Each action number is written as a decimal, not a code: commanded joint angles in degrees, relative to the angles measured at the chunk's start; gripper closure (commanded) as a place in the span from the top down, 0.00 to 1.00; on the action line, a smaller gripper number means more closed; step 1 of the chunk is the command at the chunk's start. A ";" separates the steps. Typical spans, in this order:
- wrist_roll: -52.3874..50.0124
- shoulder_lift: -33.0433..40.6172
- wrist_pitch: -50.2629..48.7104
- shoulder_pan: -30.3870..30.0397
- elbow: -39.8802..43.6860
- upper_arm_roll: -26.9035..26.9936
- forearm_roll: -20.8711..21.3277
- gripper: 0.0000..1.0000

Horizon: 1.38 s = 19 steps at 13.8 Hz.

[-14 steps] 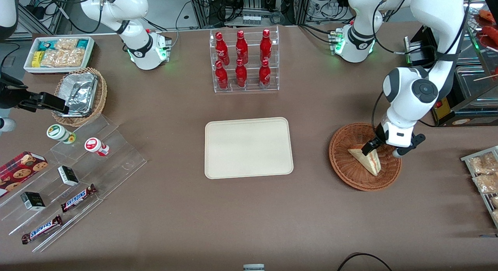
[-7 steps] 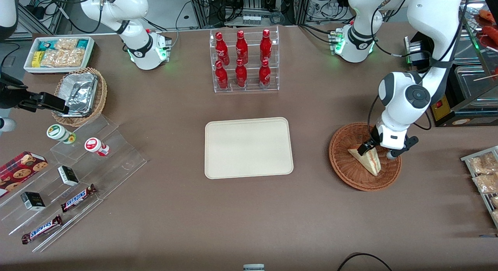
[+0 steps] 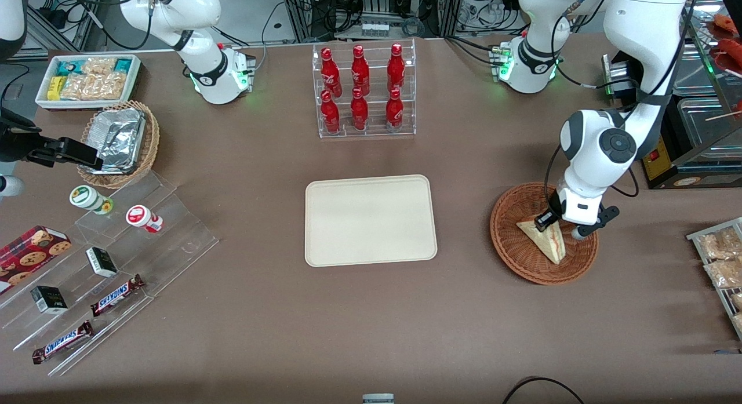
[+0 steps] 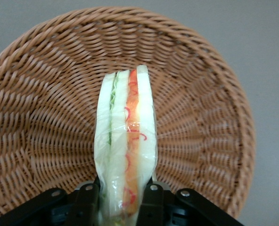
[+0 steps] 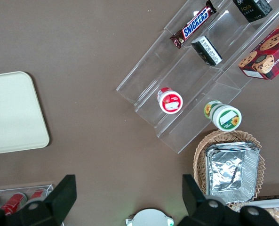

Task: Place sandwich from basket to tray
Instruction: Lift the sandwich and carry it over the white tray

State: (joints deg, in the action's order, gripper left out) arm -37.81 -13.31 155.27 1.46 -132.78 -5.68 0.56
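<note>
Wicker basket (image 3: pixel 524 259) holds the sandwich (image 4: pixel 126 150); only the wrist view shows the gripper (image 4: pixel 123 200) clamping it.

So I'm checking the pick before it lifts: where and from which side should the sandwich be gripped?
Across the two flat bread faces at its wide end, coming from above. The sandwich stands on edge in the basket, filling stripe facing up, so both faces are free. The claw already straddles that end, a finger against each face, shut on it.
</note>
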 commanded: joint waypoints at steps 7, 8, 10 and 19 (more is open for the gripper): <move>-0.86 1.98 -30.81 8.81 22.28 -0.04 2.34 0.00; -0.86 1.10 -32.39 11.26 24.13 -0.04 2.78 0.00; -1.91 -2.23 -33.02 15.84 27.91 -0.04 4.80 0.00; -5.34 -15.58 -32.67 33.78 39.24 0.05 4.98 0.00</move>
State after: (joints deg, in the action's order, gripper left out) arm -41.60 -24.25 123.74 32.59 -99.44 -6.41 4.84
